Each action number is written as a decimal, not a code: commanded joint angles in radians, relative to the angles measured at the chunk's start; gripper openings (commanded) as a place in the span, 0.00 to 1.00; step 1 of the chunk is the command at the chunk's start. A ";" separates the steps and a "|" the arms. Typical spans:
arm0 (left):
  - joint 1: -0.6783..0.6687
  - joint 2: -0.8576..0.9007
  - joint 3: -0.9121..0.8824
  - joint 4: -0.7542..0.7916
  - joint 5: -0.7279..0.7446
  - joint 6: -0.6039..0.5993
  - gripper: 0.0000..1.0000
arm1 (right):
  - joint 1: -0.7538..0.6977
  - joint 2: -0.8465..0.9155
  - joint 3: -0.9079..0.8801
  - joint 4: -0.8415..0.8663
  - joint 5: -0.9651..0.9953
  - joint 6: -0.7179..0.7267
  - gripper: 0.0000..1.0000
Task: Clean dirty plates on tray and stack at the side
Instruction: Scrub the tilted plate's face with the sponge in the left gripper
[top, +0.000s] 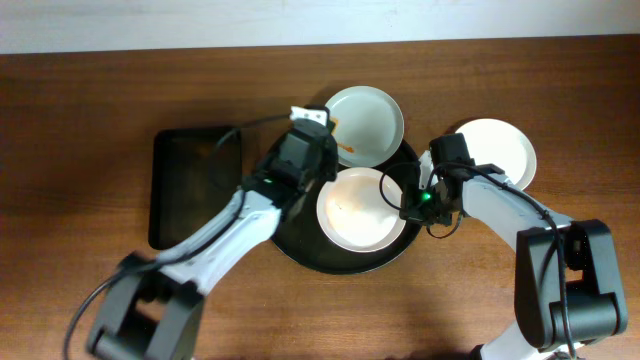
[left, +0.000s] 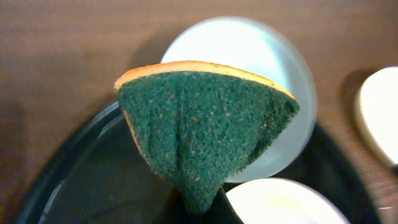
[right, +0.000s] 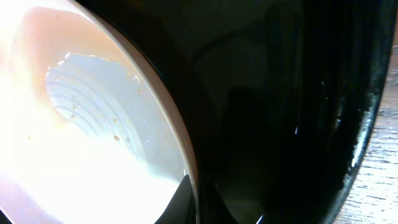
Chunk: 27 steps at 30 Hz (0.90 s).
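Note:
The round black tray (top: 300, 255) lies mid-table. One white plate (top: 360, 208) lies on it. My right gripper (top: 408, 205) is shut on that plate's right rim, which runs between the fingers in the right wrist view (right: 194, 202). A second plate (top: 372, 118) with an orange smear sits at the tray's far edge. A third plate (top: 500, 150) lies on the bare table at the right. My left gripper (top: 316, 128) is shut on a green sponge (left: 205, 124) with an orange back, held above the tray just left of the second plate (left: 249, 50).
A smaller rectangular black tray (top: 195, 185) lies left of the round tray. Bare brown tabletop (top: 80, 150) surrounds everything. In the right wrist view the round tray's glossy rim (right: 364, 130) meets the wood (right: 385, 168).

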 joint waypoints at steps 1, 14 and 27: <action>0.007 -0.046 0.007 -0.056 0.158 -0.010 0.01 | -0.005 -0.004 -0.017 -0.011 0.061 0.000 0.04; -0.184 0.206 0.002 -0.254 0.144 -0.011 0.01 | -0.005 -0.004 -0.017 -0.012 0.061 0.000 0.04; -0.145 0.314 0.000 -0.081 -0.075 -0.009 0.01 | -0.005 -0.004 -0.017 -0.016 0.061 -0.004 0.04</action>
